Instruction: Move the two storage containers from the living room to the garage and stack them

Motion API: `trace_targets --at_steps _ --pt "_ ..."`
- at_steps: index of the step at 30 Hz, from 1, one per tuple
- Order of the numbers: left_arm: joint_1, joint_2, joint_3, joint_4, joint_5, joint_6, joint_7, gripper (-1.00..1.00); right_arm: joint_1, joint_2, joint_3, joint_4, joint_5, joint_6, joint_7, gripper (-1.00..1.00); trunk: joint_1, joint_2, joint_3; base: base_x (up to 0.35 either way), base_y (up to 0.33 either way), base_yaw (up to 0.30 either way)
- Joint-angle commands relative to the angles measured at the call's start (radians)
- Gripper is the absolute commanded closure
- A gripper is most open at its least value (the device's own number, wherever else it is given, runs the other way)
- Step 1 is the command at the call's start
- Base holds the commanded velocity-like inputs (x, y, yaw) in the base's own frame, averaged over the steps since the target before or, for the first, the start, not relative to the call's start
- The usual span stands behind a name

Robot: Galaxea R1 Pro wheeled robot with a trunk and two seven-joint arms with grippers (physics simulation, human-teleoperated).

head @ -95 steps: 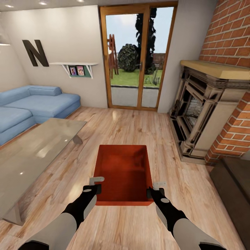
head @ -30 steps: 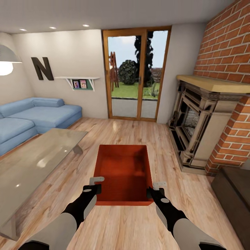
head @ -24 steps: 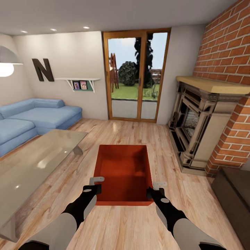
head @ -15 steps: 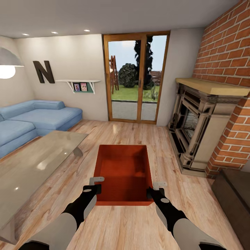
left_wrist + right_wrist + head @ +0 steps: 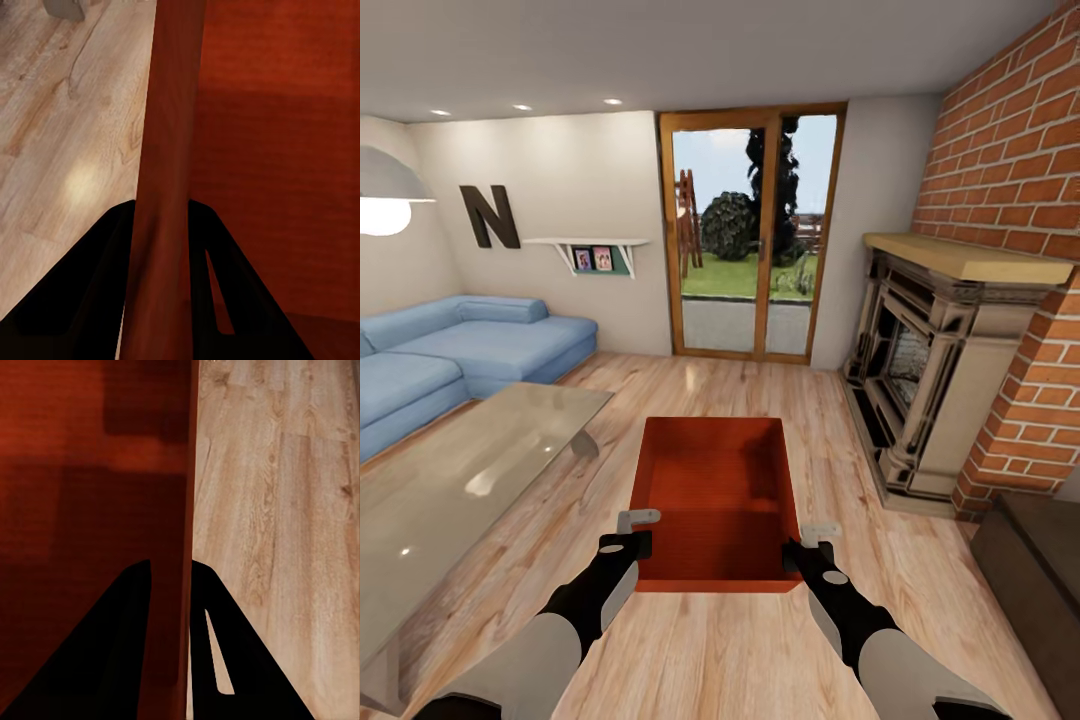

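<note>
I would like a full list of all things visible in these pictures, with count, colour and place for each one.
storage container: 1, orange-red, open top, held between both grippers above the wood floor
sofa: 1, blue, at the left wall
glass table: 1, glossy grey-beige top, left of the container
fireplace: 1, beige surround with red brick above, at the right
glazed doors: 1 pair, wooden frames, far wall, garden behind
letter N: 1, dark, on the far wall
shelf: 1, white, to the right of the N, with small pictures
lamp: 1, white, lit, upper left
wood floor: light planks
left gripper: 1, black, shut on the container's left wall
right gripper: 1, black, shut on its right wall
</note>
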Motion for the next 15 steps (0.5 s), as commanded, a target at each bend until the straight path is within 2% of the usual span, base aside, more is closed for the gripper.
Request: trace_targets --at_steps 1,15 --pt "-0.001 0.001 0.067 0.0 0.02 0.008 0.026 1.0 -0.001 0.001 -0.027 -0.003 0.014 -0.043 -0.017 1.0 0.0 -0.002 0.0 0.0 0.0 0.0" --pt "-0.001 0.0 0.067 0.0 0.02 0.008 0.026 1.0 -0.001 0.001 -0.026 -0.003 0.014 -0.043 -0.017 1.0 0.0 -0.002 0.022 0.0 0.0 0.0"
